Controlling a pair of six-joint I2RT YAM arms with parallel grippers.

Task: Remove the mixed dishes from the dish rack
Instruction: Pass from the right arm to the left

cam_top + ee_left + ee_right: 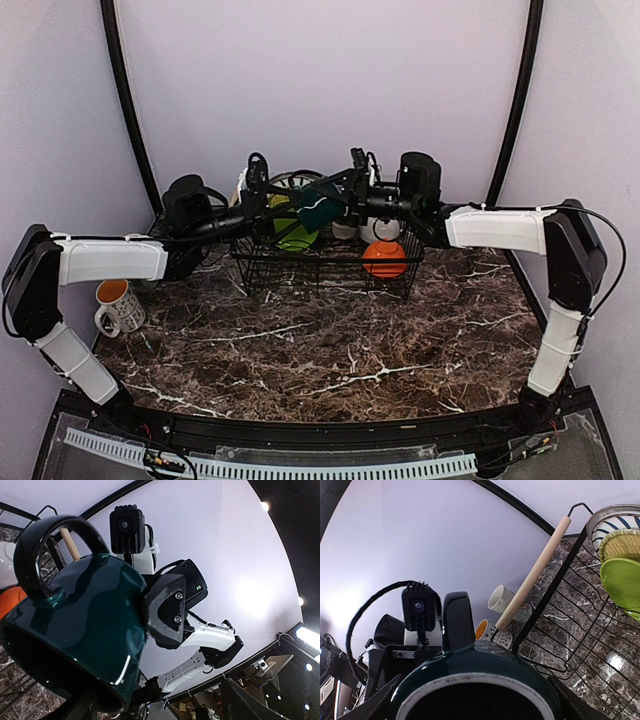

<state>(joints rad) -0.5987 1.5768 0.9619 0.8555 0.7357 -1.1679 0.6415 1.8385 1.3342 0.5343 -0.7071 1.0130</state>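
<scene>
Both arms reach in over the dish rack & meet in the middle. The dark green mug is up in the air above the rack, btw the L gripper & the R gripper. It does not rest on the wires.

R gripper: its fingers are clamped on the mug. In the L wrist view one black finger presses flat on the mug's shiny side. In the R wrist view the mug's round mouth sits right by the cam, low in the pic, w/ the black handle sticking up on the far side.

L gripper: its fingers are apart. In its own view the mug hangs tipped, mouth down & handle up top. The mug's rim is near one finger at the bottom edge. The other finger is well away from it. Can't tell if the near finger touches the mug.

Inside the rack: a lime-green plate stands on its edge, just below the mug. A yellow plate stands right beside it, then a dish w/ blue stripes. An orange bowl sits at the end by the R arm. A light wooden rod runs along one short side of the rack.

Outside the rack: a pale mug w/ an orange inside stands upright on the dark marble table, near the L arm & well apart from the rack.
</scene>
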